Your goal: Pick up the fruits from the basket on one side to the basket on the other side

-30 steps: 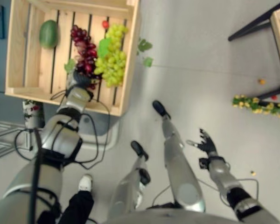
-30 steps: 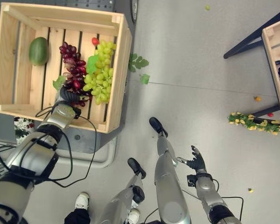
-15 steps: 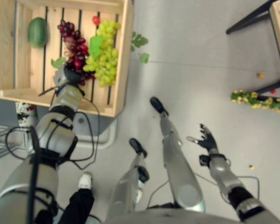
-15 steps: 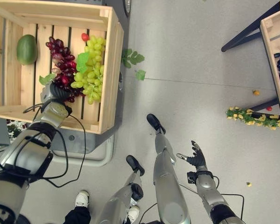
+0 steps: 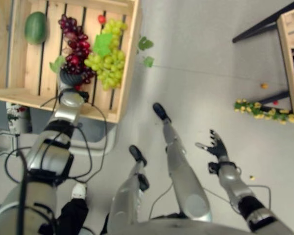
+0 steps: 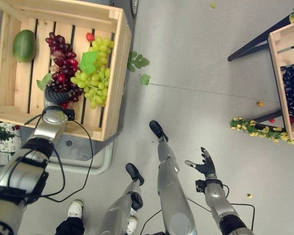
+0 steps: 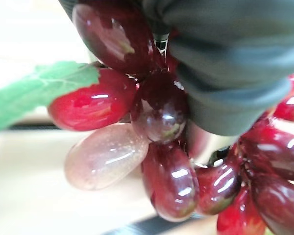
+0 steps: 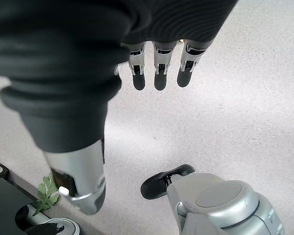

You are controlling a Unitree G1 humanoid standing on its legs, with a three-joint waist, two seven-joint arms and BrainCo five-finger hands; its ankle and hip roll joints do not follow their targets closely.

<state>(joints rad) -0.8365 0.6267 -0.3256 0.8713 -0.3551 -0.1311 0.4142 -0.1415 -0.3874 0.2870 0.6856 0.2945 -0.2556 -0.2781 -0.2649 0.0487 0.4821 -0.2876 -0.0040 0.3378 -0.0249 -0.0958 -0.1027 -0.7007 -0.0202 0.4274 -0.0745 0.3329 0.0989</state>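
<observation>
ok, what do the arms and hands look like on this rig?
Both arms are silver-grey tubes with dark bands at the joints. The left hand shows a dark ribbed cover over its back and wrist. The right hand has the same ribbed cover in its wrist view, with silver fingers ending in dark tips and a silver thumb, also dark-tipped.

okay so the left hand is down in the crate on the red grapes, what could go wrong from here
The left hand sits on the lower end of the red grapes, so lifting may tear berries loose. The green grapes lie against them and could get dragged along. Clearing the wooden crate wall could snag the bunch.
</observation>
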